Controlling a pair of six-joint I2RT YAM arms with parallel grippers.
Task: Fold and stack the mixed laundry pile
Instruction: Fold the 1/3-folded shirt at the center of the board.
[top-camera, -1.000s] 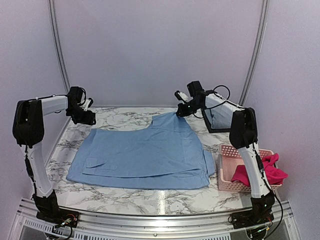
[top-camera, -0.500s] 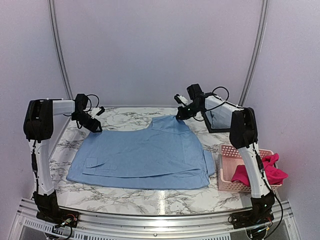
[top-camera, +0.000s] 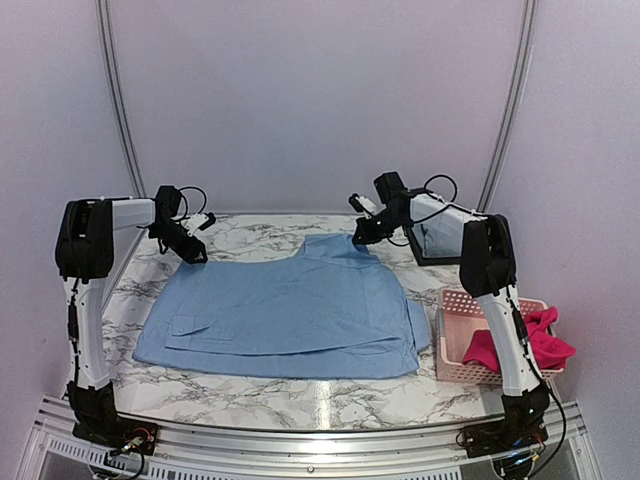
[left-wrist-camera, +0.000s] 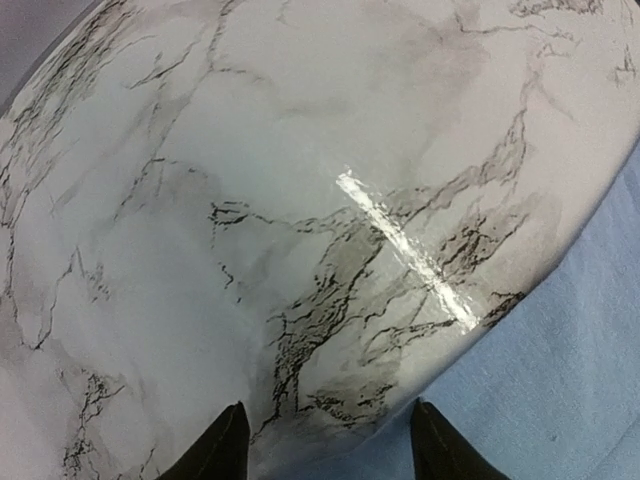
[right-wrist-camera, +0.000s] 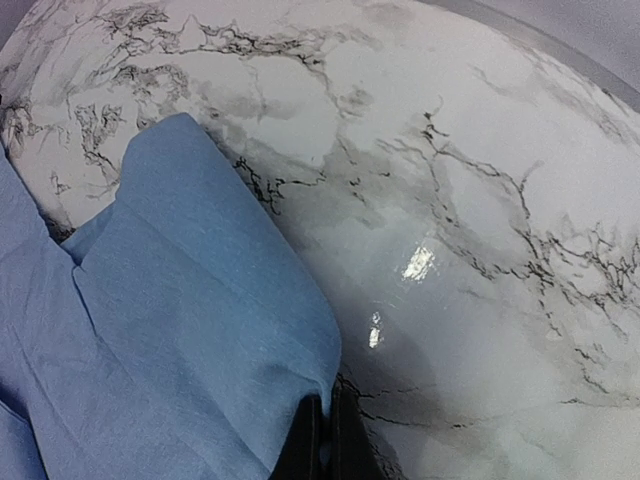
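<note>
My left jaws are spread over bare marble table (left-wrist-camera: 250, 200) at the far left, with the edge of the light blue shirt (top-camera: 290, 310) just beside their right tip. My right jaws are pressed together, pinching the shirt's far right corner. The shirt lies flat mid-table, with open marble along its far and near edges. The magenta-red garment (top-camera: 548, 345) spills from the pink basket (top-camera: 452, 340) at the near right
</note>
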